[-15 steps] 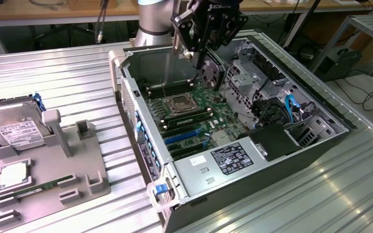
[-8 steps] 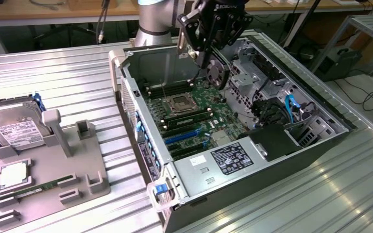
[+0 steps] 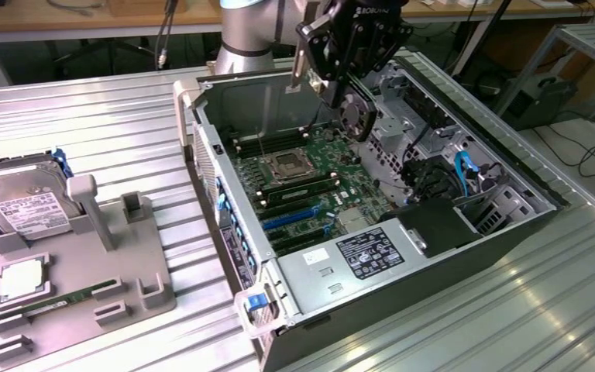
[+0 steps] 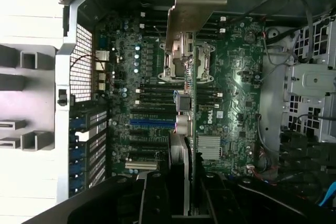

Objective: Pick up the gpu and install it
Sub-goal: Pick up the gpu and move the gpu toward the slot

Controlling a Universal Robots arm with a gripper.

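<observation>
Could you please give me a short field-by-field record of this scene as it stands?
gripper: shut on the gpu
gpu: held on edge above the motherboard, not seated in a slot
case: open side up, on the metal table
hard drive: at the exterior view's left, by the grey holder

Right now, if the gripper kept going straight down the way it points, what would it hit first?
Probably the motherboard inside the open case. The gpu clamped in the gripper leads, so its lower edge would touch first, seemingly near the CPU socket; depth is unclear.
</observation>
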